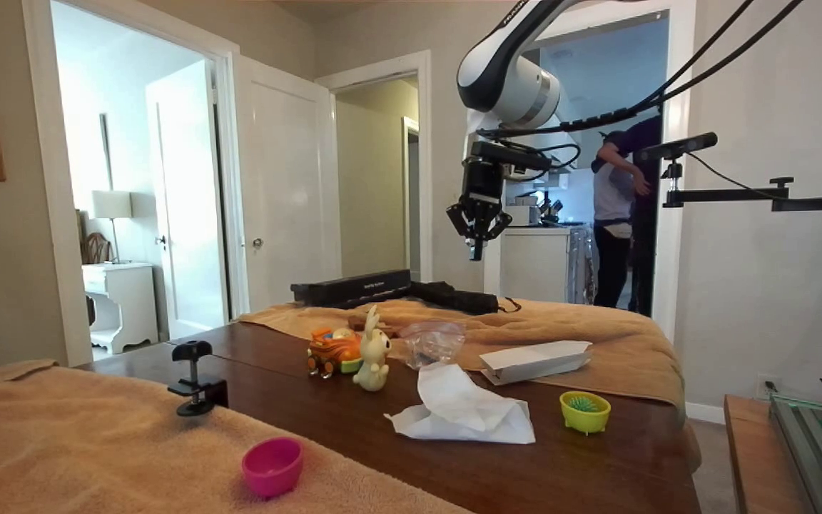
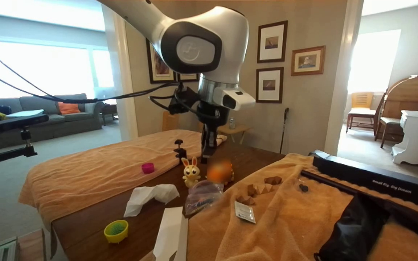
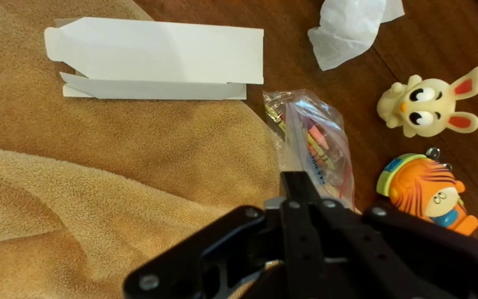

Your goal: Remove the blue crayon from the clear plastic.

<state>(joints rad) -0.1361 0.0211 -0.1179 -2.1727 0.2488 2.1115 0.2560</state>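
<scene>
The clear plastic bag (image 3: 336,124) lies where the orange towel meets the brown table, with several crayons inside. It also shows in both exterior views (image 1: 434,344) (image 2: 203,197). A pink crayon (image 3: 318,137) and yellow ones show through the plastic in the wrist view. A blue lettered strip (image 3: 317,168) shows at the bag; I cannot tell whether it is the blue crayon or print. My gripper (image 3: 297,178) is shut and holds nothing visible. It hangs well above the table, as both exterior views (image 1: 477,250) (image 2: 205,157) show. In the wrist view its fingertips cover the bag's lower edge.
A white box (image 3: 172,54) and crumpled white paper (image 1: 468,407) lie near the bag. A rabbit toy (image 3: 425,106) and an orange toy car (image 3: 428,193) stand beside it. A yellow bowl (image 1: 585,412), a pink bowl (image 1: 272,467) and a black clamp (image 1: 195,378) stand farther off.
</scene>
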